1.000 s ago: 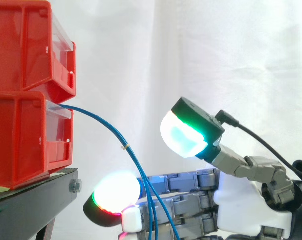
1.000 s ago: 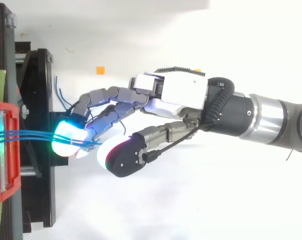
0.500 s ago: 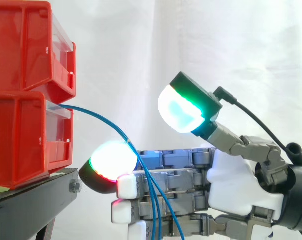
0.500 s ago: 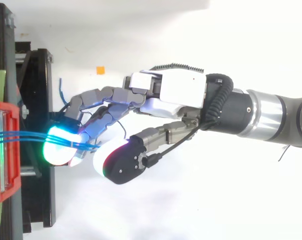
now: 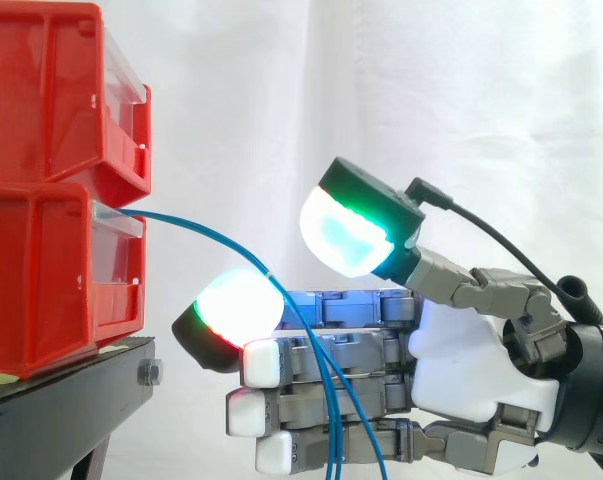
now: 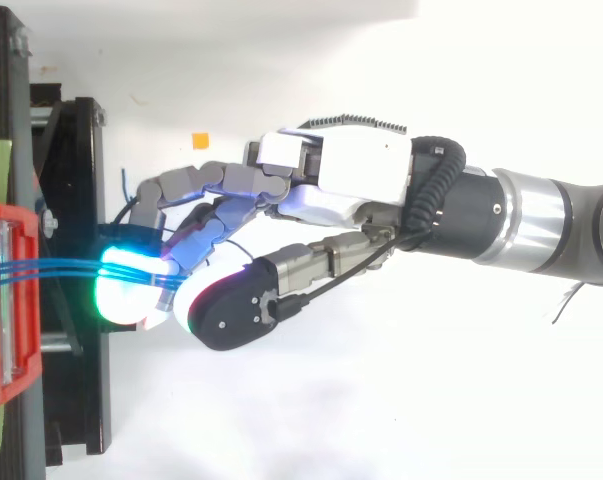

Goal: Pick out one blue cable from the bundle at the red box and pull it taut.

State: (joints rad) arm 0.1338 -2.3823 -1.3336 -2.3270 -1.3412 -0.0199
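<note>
Hand (image 5: 471,370) is open: your fingers (image 5: 351,350) lie bent, aimed at the lower red box (image 5: 41,280), with the thumb raised clear above them. Blue cables (image 6: 56,268) leave that box's front at the stand's (image 5: 71,400) edge, sag slack, cross the fingers and drop past them.

Cables (image 6: 61,268) run from stacked bins (image 5: 41,250) across the robot hand (image 5: 471,370).
</note>
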